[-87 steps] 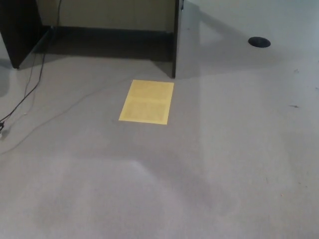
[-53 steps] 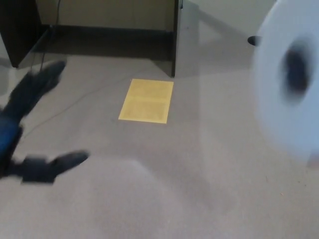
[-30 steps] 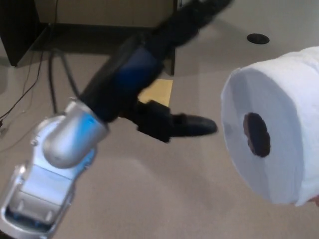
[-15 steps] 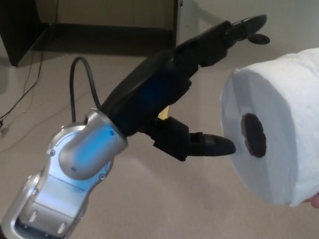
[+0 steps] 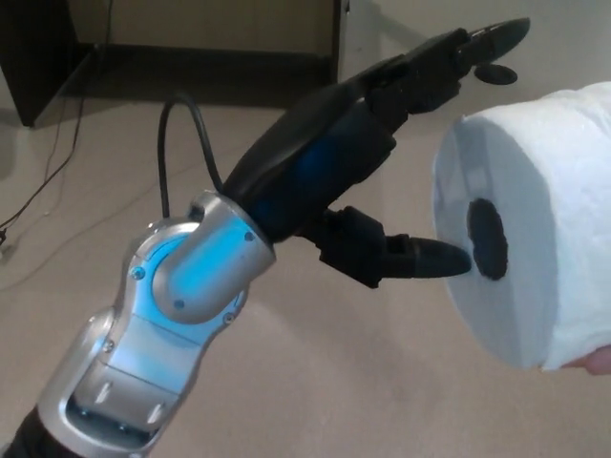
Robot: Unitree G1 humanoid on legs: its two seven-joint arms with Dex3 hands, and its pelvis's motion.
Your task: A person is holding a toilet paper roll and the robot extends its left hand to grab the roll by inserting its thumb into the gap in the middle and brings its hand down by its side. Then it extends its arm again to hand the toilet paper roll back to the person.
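My left hand (image 5: 382,181) is spread open, holding nothing, thumb tip level with the dark core of the toilet paper roll (image 5: 520,229), which a person's hand (image 5: 592,361) presents end-on at right so the thumb can slide in.

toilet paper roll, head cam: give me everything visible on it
The toilet paper roll is white, soft-looking, full and thick, with a dark core hole facing the left hand. It is held up at picture right, cut off by the frame edge, axis roughly level. A person's fingertip shows under its lower right. The thumb tip reaches the hole's rim; whether it has entered is unclear.
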